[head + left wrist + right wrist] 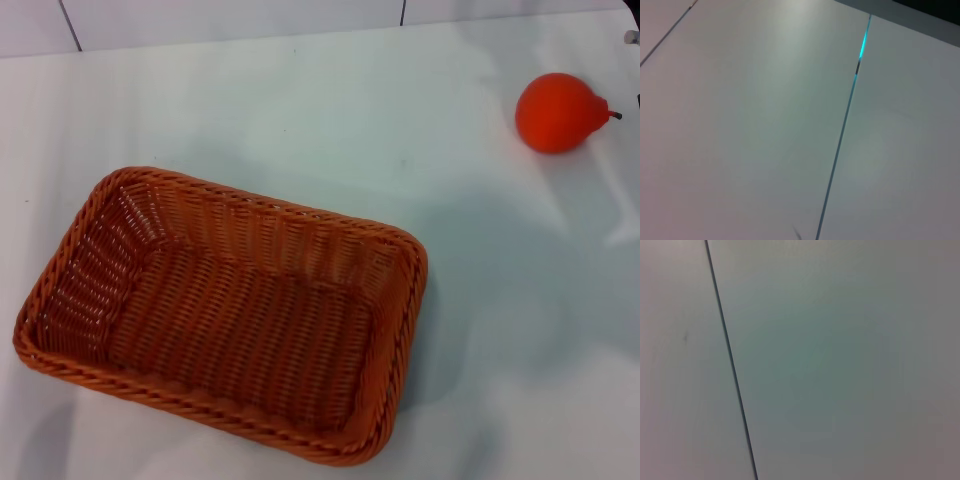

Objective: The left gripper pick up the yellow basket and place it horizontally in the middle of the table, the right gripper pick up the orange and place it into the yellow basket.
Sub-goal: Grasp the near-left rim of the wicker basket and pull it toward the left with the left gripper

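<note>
Yellow basket: the yellow basket (225, 315) sits on the table (300, 110) toward the near left in the head view, its long axis skewed at a slant instead of running straight across. It is orange-brown woven wicker and holds nothing.
Orange: the orange (556, 112) rests on the table at the far right, well apart from the basket, its short dark stem pointing right.
Left gripper: not visible in any view. The left wrist view shows only pale surface crossed by 2 dark seams, so I cannot tell whether its jaws are open or closed.
Right gripper: also out of sight. The right wrist view shows bare pale surface and 1 seam, so its jaw state cannot be told either.
Step 1, basket: judged not done, since the basket lies off to the left and angled, with no gripper near it.
Step 2, orange: judged not done, since the fruit is outside the basket and untouched.
Progress: apparently at the very start, with 0 of 2 steps complete.
Left to do: straighten and centre the basket, then carry the orange across into it.
</note>
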`<state>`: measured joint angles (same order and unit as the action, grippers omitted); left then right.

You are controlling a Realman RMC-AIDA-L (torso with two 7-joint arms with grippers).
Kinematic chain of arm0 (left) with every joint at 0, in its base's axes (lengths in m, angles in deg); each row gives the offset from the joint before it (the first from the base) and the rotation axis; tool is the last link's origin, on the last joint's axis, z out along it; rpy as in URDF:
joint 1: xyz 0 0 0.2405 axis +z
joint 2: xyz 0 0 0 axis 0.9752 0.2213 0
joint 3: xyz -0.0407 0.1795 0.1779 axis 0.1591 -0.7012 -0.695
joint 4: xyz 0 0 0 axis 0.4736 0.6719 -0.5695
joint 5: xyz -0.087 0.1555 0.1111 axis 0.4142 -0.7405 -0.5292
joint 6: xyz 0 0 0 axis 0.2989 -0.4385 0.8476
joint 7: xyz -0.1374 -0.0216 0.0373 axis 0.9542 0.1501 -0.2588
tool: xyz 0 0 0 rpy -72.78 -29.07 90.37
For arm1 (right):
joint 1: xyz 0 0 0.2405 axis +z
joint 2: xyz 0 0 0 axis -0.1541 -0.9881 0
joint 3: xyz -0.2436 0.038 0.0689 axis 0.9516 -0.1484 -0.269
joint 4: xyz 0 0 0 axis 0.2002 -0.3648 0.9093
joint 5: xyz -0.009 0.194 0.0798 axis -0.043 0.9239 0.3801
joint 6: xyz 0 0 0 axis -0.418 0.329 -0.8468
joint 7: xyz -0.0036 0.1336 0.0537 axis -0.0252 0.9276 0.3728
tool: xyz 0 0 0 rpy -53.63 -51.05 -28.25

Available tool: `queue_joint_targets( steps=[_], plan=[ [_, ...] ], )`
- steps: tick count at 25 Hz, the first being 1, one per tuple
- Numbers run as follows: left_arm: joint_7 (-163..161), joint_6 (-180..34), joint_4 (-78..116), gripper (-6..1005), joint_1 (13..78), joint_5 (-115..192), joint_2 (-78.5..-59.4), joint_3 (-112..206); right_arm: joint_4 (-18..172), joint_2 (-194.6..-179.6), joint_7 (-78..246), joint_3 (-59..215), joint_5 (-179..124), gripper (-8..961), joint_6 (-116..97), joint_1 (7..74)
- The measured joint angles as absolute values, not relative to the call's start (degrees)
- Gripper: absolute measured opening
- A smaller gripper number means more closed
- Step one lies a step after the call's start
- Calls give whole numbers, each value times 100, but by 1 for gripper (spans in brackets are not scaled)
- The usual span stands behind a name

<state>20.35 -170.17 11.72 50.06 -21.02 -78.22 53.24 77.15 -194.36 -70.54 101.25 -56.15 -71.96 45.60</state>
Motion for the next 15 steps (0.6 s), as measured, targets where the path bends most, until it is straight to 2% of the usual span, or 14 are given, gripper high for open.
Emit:
queue_joint_targets(
  steps=[4, 9, 15],
  plan=[
    [2035, -17016, 1169, 784, 5006, -2100, -7829, 5331, 7715, -19436, -7053, 10125, -5615, 824, -7196, 4557],
    [2034, -17018, 1175, 871, 5006, -2103, -7830, 5315, 7715, -19436, -7053, 10125, -5615, 824, -7196, 4550],
    [2034, -17028, 1168, 865, 5009, -2103, -7830, 5331, 7715, -19439, -7054, 10125, -5615, 824, -7198, 4542]
  ],
)
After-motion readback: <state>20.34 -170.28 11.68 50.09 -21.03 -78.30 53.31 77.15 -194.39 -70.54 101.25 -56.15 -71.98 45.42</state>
